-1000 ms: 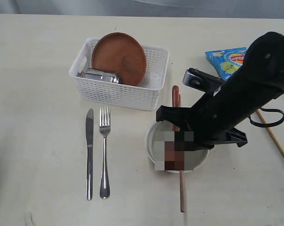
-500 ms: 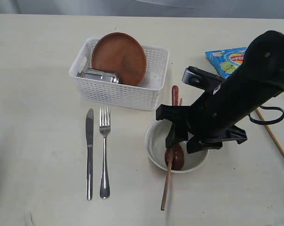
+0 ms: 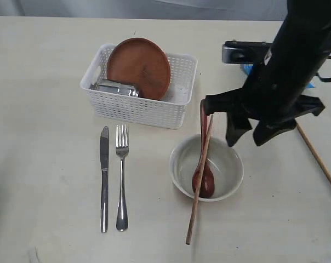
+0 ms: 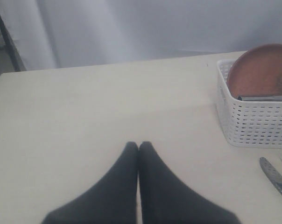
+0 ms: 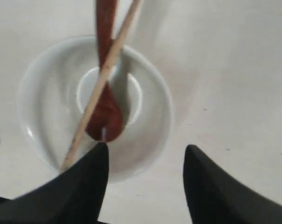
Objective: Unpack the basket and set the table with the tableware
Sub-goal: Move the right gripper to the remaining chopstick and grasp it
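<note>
The white basket (image 3: 133,107) holds the brown plate (image 3: 139,67) on edge and the steel cup (image 3: 117,89). Knife (image 3: 104,178) and fork (image 3: 121,181) lie side by side on the table (image 3: 45,164). The pale bowl (image 3: 234,164) holds the wooden spoon (image 3: 206,185), and one chopstick (image 3: 192,222) lies across its rim. Another chopstick (image 3: 319,159) lies at the right. My right gripper (image 3: 247,136) hangs open and empty above the table just beyond the bowl (image 5: 165,112). My left gripper (image 4: 138,145) is shut over bare table, left of the basket (image 4: 253,123).
A blue chip bag (image 3: 246,69) lies behind my right arm, mostly hidden. The table's far edge runs behind the basket. In the left wrist view the knife tip (image 4: 274,172) shows beside the basket.
My right gripper has opened and let go of the chopstick, then risen and drawn back from the bowl. The chopstick now rests across the bowl over the spoon. The left gripper has not moved.
</note>
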Controlling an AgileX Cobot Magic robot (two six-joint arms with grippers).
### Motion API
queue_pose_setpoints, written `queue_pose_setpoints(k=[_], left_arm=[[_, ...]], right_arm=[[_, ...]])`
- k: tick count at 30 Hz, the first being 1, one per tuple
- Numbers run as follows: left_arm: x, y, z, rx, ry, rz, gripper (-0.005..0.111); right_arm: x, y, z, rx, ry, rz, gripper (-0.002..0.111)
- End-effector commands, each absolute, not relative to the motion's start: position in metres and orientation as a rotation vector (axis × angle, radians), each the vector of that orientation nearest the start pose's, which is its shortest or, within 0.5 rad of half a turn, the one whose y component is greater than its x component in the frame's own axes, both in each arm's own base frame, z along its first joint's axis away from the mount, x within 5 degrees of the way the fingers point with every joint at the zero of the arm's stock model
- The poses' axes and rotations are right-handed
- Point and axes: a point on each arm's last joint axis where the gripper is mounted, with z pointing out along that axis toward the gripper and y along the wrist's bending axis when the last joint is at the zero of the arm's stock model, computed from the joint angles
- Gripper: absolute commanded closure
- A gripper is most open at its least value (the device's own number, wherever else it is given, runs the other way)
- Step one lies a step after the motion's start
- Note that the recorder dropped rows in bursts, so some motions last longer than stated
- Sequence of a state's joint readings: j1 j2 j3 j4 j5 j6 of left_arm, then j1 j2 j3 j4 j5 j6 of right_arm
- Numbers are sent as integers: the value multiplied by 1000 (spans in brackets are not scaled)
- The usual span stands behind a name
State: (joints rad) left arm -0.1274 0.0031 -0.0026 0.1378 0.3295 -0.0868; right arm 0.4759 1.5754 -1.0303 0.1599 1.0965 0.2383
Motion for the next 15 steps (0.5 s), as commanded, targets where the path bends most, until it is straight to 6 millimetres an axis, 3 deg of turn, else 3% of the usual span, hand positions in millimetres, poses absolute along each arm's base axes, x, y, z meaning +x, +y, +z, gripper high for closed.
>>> queue_pose_setpoints(k=[1, 4, 7, 11, 15], left_arm=[[54, -3, 185, 129, 1795, -22, 107], [54, -3, 185, 129, 1795, -22, 107], [54, -3, 185, 129, 1795, -22, 107], [54, -3, 185, 129, 1795, -22, 107], [54, -3, 185, 129, 1795, -22, 107]], right_arm=[[247, 83, 228, -147, 3194, 28, 60], [245, 48, 217, -224, 3202, -77, 60], [242, 24, 184, -265, 3179, -202, 60], [257, 25, 169, -274, 3080, -185, 60], [274, 22, 145, -348, 3128, -294, 60]])
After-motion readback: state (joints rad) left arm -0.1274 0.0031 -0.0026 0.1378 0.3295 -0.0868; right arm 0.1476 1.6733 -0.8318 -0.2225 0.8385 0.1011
